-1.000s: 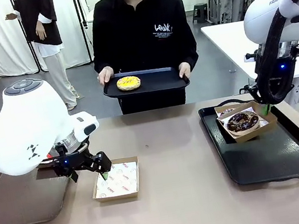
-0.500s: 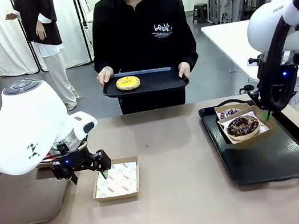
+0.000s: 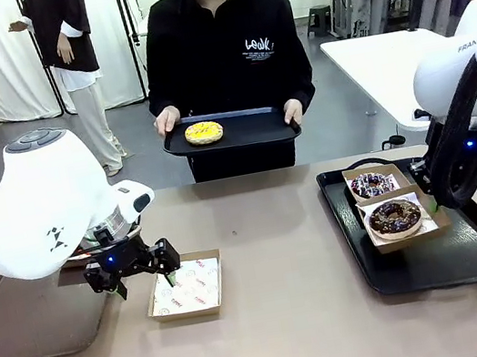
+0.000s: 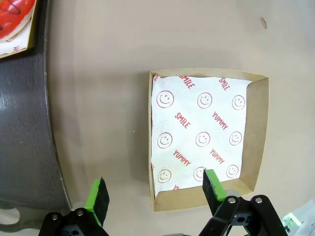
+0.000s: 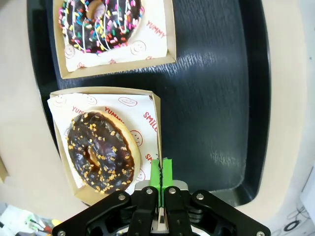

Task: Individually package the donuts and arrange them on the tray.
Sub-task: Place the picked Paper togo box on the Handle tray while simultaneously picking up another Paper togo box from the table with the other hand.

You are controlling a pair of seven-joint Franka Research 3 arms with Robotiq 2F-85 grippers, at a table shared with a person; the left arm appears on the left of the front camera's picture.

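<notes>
1. Left end effector [image 4: 155, 194], pads apart, hovers over empty paper-lined cardboard box [image 4: 258, 137], counter's [image 3: 291, 317] left half.
2. Right end effector [image 5: 161, 172] clamps brown cardboard box [image 5: 98, 91] holding dark chocolate ring donut [image 5: 102, 152], above black plastic tray [image 5: 211, 98], counter's right edge.

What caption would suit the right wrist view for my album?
Shut jaws grip the box of a chocolate donut beside a sprinkled donut on a black tray.

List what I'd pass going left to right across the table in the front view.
left pincer, open → empty paper-lined box → black tray, left rim first → chocolate donut in its carton → right pincer, shut on that carton's edge
</notes>
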